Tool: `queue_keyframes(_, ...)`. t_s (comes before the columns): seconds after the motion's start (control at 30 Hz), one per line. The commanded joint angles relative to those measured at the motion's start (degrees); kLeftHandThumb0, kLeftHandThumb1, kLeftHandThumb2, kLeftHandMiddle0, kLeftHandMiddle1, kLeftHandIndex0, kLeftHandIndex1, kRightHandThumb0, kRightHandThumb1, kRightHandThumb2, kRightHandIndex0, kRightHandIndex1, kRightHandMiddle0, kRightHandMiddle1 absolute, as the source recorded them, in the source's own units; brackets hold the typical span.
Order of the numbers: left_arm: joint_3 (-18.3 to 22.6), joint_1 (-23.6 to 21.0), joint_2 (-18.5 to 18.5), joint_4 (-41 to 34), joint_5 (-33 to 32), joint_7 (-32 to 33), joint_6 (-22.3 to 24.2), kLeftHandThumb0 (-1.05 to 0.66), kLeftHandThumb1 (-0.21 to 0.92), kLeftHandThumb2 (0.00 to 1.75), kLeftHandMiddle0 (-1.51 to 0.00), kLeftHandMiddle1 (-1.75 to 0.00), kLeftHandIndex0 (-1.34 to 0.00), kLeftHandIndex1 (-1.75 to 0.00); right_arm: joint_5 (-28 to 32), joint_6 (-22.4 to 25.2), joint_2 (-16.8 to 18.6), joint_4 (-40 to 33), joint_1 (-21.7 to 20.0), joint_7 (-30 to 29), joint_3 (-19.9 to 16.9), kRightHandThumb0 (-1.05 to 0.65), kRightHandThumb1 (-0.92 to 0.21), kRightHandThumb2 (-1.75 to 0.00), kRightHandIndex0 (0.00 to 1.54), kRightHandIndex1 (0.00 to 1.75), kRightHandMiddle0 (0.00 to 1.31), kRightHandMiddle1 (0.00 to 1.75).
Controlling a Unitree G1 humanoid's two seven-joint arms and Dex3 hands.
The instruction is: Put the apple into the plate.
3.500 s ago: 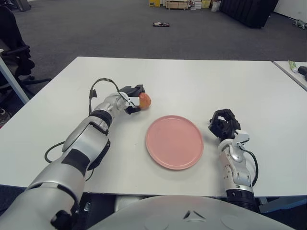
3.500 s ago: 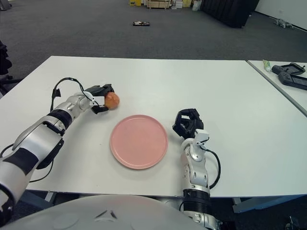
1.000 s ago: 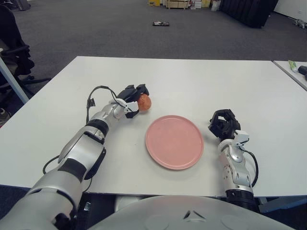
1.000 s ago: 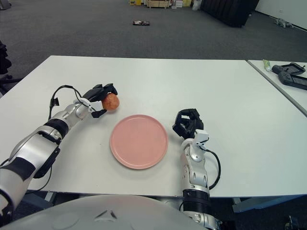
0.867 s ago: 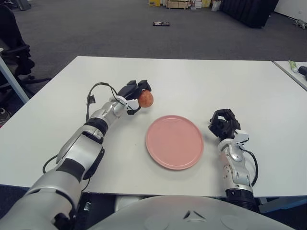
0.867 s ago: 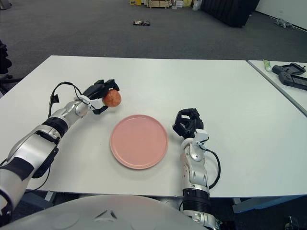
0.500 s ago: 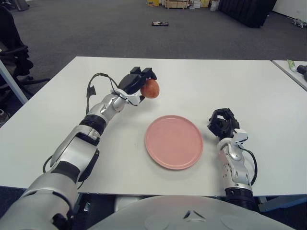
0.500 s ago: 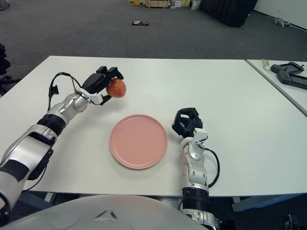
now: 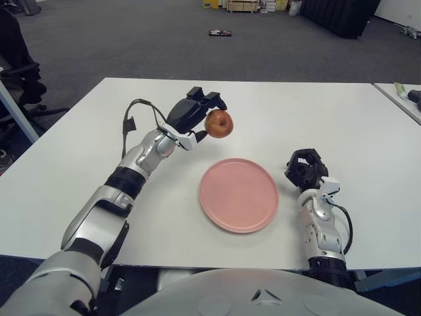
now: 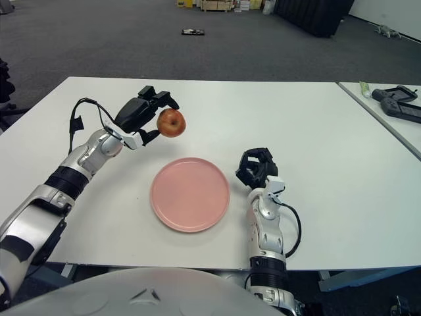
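My left hand (image 9: pixel 197 118) is shut on a red-yellow apple (image 9: pixel 218 123) and holds it in the air, above the table, just beyond the far left rim of the pink plate (image 9: pixel 239 195). The plate lies flat at the table's front middle and holds nothing. The apple also shows in the right eye view (image 10: pixel 171 122), with the plate (image 10: pixel 190 193) below and to its right. My right hand (image 9: pixel 305 168) rests parked on the table just right of the plate, fingers curled and holding nothing.
The white table (image 9: pixel 276 112) stretches wide around the plate. A second table with a dark controller (image 10: pixel 396 102) and a small tube stands at the far right. An office chair (image 9: pixel 16 59) stands off the left edge.
My left hand has lifted the apple off the table and carried it up and to the right, toward the plate. The right hand has not moved.
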Motion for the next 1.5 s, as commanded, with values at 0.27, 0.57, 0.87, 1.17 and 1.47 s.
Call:
queue_keyframes(0.27, 0.5, 9.3, 0.5, -20.1, -10.0, -15.7, 4.0, -0.01, 0.08, 1.43, -0.76, -1.75, -0.87, -1.23, 0.7, 3.3, 1.1, 1.6, 0.8, -1.9, -0.5, -0.42, -0.51, -1.08, 0.96, 1.75, 0.46, 1.75)
queue_keyframes(0.57, -1.3, 11.8, 0.7, -23.1, -15.1, -25.6, 3.7, -0.01, 0.11, 1.39, -0.73, -1.75, -0.85, -1.23, 1.0, 3.2, 1.1, 1.6, 0.8, -1.8, -0.6, -0.42, -0.51, -1.09, 0.95, 1.75, 0.46, 1.75)
queue_keyframes(0.87, -3.2, 10.9, 2.7, -21.7, -15.4, -32.2, -2.8, -0.01, 0.17, 1.36, -0.68, -1.75, -0.77, -1.33, 1.4, 2.0, 0.5, 2.5, 0.9, -0.6, -0.8, -0.43, -0.49, -1.10, 0.95, 1.75, 0.47, 1.75)
queue_keyframes(1.17, -3.4, 10.9, 2.5, -20.6, -14.6, -34.7, -4.5, 0.00, 0.25, 1.38, -0.56, -1.75, -0.57, -1.68, 1.7, 0.8, 0.7, 3.7, 0.6, -0.3, -1.5, -0.43, -0.47, -1.13, 0.97, 1.75, 0.49, 1.75)
queue_keyframes(1.47, -3.1, 11.8, 2.2, -21.0, -14.6, -35.2, -4.2, 0.00, 0.27, 1.38, -0.53, -1.75, -0.53, -1.74, 2.5, -0.1, 1.0, 4.7, 0.1, -0.4, -1.9, -0.43, -0.47, -1.13, 0.95, 1.75, 0.49, 1.75)
